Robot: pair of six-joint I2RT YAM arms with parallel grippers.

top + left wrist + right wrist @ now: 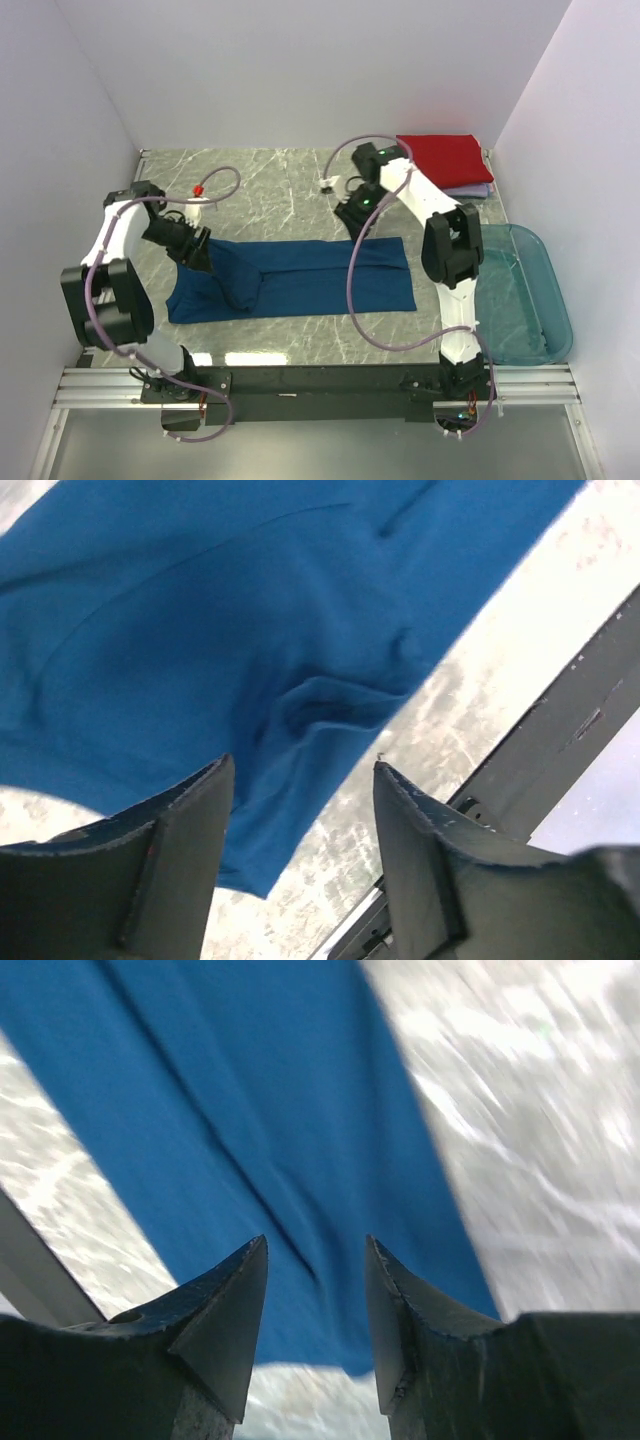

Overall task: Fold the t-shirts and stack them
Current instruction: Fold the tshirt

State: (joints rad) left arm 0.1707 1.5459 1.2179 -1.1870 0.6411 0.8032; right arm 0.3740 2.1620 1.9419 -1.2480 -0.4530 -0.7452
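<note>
A dark blue t-shirt [300, 280] lies flat on the marble table as a long folded strip, with a small wrinkle near its left end. My left gripper [195, 250] hovers over the strip's left end, open; in the left wrist view the jaws [305, 770] stand apart above the blue cloth [250, 630] with nothing between them. My right gripper [355, 212] sits just behind the strip's right part, open over the blue cloth [270, 1110], fingertips [316, 1245] empty. A folded red t-shirt [445, 158] rests on a pale lavender one [472, 190] at the back right.
A translucent teal tub [545, 300] stands at the right edge. A small white piece with a red cap [200, 190] and a small white object [328, 182] are mounted on my grippers. A black rail [320, 380] runs along the near edge. Walls close in on three sides.
</note>
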